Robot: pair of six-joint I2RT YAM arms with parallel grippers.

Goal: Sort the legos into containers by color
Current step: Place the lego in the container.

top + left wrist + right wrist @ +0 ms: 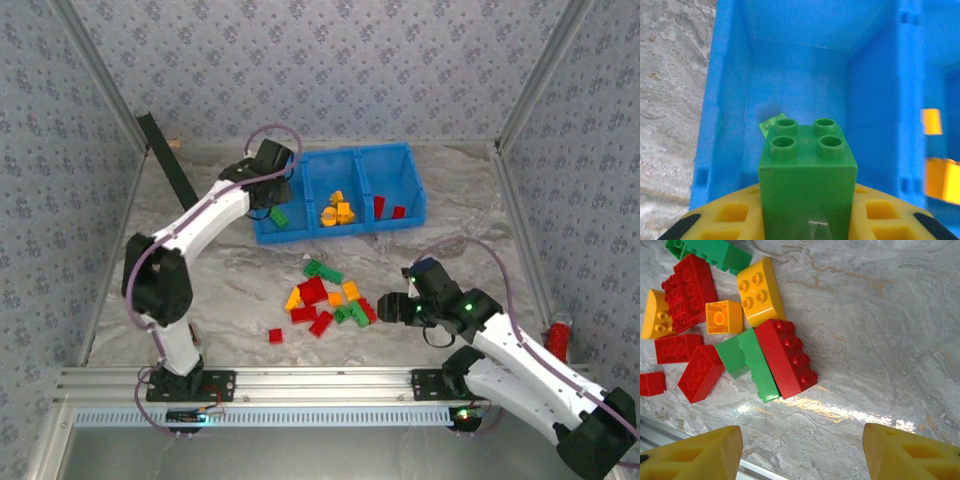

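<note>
My left pincer (pixel 807 227) clenched a green brick (pixel 807 160) over the tray's (pixel 722 100) left compartment, where another green piece (pixel 770 121) lay. My right pincer (pixel 800 452) hung released above the loose legos (pixel 785 360), ready to choose one.

In the left wrist view the green brick (pixel 807 180) is covering the gap between the left fingers (pixel 720 222) and running off the bottom edge, and it is hiding most of a second green piece (pixel 771 121) behind it. The yellow bricks (pixel 939 175) at the right edge are showing blurred and cropped. In the right wrist view the bottom edge is cutting off the right fingers (pixel 695 455), and the left edge is cropping a small red brick (pixel 651 384). From above, the bricks in the blue tray (pixel 345 233) are appearing too small for counting studs.
</note>
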